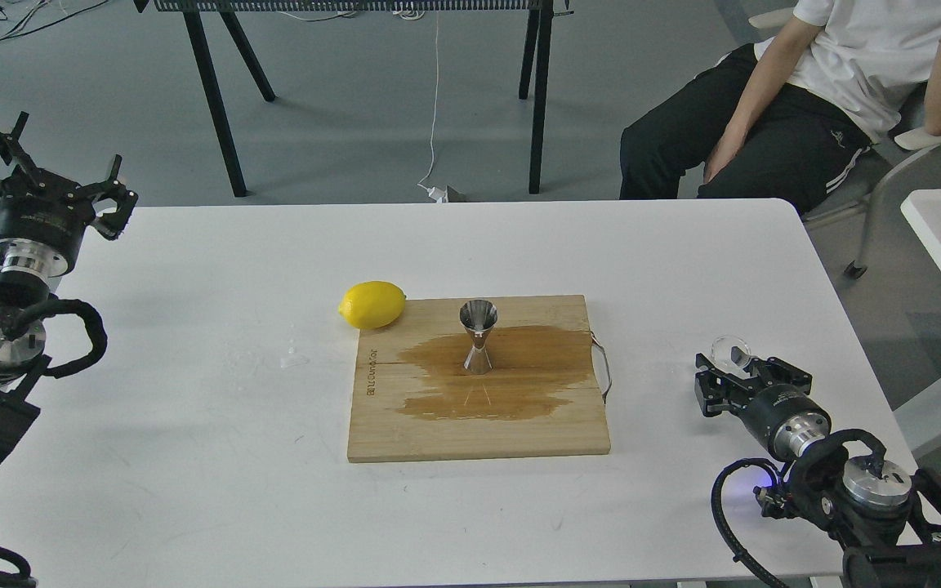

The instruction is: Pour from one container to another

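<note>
Jigger upright on wet-stained board, steel shiny. Clear cup at right gripper fingertips; grip cannot tell. Left gripper spread, empty.

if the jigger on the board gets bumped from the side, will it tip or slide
The jigger stands upright on a narrow base with a wide cone on top, so it probably tips easily. The cutting board beneath it shows a dark wet patch, so it might also slide. Being polished steel, it is likely rigid and slippery to grip.
</note>
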Controlling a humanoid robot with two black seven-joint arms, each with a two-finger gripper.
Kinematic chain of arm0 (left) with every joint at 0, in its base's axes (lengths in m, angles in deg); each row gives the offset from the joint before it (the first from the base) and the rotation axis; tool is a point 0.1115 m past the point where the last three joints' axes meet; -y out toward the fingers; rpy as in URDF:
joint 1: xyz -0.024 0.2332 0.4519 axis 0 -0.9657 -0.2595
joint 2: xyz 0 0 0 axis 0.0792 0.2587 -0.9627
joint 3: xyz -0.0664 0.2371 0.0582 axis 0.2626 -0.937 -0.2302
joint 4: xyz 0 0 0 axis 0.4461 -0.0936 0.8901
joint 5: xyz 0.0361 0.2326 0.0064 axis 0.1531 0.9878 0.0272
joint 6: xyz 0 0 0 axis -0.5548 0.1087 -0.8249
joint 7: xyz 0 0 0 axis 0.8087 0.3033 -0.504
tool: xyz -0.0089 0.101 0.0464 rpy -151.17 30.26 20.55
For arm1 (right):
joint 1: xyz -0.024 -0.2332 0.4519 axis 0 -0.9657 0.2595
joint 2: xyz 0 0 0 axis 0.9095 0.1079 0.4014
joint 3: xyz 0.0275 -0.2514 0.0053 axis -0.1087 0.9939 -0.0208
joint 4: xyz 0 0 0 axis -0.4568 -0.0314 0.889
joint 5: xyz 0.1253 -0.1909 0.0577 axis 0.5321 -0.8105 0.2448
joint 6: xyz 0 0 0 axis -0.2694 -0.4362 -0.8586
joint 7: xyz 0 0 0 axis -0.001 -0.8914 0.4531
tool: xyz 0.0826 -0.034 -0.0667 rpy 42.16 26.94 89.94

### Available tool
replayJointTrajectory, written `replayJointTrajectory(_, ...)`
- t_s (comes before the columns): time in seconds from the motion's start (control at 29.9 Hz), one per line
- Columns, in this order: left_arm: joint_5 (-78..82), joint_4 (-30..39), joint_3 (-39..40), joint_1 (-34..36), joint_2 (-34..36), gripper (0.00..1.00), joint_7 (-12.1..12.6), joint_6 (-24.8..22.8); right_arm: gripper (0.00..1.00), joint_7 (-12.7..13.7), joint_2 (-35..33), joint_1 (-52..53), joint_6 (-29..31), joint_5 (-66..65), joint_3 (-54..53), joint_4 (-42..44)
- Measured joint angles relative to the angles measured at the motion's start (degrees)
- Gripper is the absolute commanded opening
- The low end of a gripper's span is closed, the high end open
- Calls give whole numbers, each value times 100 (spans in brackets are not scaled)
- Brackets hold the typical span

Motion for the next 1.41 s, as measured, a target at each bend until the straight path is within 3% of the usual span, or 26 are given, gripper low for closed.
replayJointTrajectory(0.47,-2,0,0,0,-8,100,0,0,43,-3,54,11,22,98,-381,226)
replayJointTrajectory(0.74,3,0,0,-7,0,100,0,0,51,-7,106,21,19,169,-417,284)
replayJointTrajectory(1.17,0,0,8,-8,2,100,0,0,53,-2,134,126,25,168,-318,272)
replayJointTrajectory(1.27,-1,0,7,-8,8,100,0,0,61,-7,151,133,27,162,-310,272)
replayJointTrajectory(1.34,-1,0,3,-8,9,100,0,0,71,-9,153,136,28,158,-309,272)
replayJointTrajectory(1.41,-1,0,1,-8,9,100,0,0,94,-10,153,137,28,154,-308,273)
